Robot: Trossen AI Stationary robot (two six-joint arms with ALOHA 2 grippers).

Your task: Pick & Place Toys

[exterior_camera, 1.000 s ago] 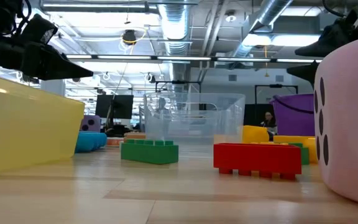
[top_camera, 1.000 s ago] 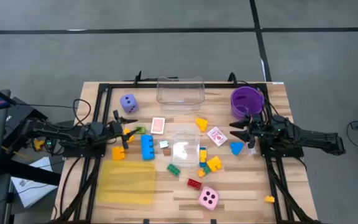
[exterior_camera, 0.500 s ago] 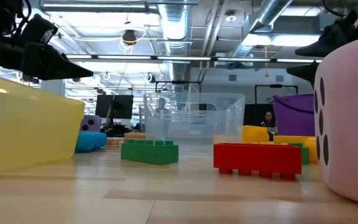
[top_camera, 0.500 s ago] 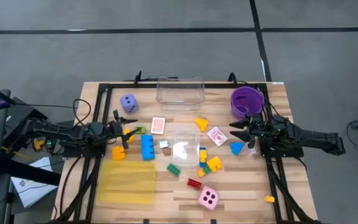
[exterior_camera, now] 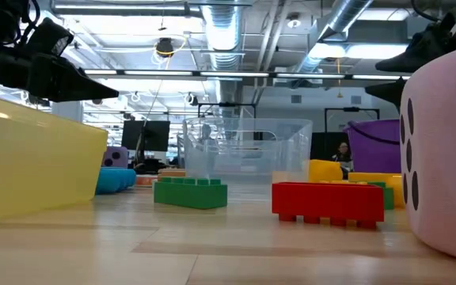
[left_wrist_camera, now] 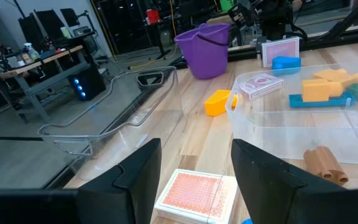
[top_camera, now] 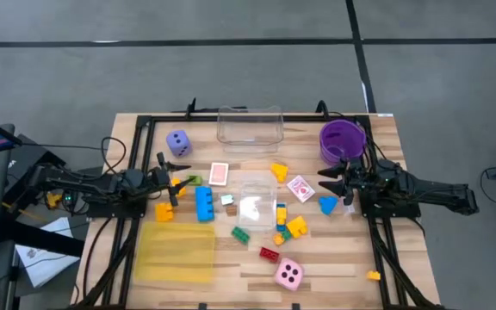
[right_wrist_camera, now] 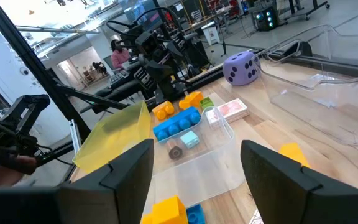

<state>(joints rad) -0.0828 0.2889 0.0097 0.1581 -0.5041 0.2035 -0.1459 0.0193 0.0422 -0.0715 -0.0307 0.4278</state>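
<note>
Toys lie scattered on the wooden table: a purple die point(top_camera: 177, 142), a pink die point(top_camera: 288, 273), a blue brick point(top_camera: 204, 203), a red-backed card point(top_camera: 220, 173), a second card point(top_camera: 300, 188), a green brick point(top_camera: 241, 233), a red brick point(top_camera: 269, 254) and yellow pieces point(top_camera: 297, 226). My left gripper point(top_camera: 172, 185) hovers open at the left, by the blue brick; the red-backed card point(left_wrist_camera: 194, 194) lies ahead of its fingers. My right gripper point(top_camera: 327, 181) hovers open at the right, near a blue piece point(top_camera: 327, 205). Both are empty.
A clear box point(top_camera: 250, 127) stands at the far edge and a smaller clear box point(top_camera: 256, 200) at the centre. A yellow translucent tray point(top_camera: 177, 251) lies at the near left, a purple bowl point(top_camera: 342, 139) at the far right. A black frame point(top_camera: 145, 120) runs around the table.
</note>
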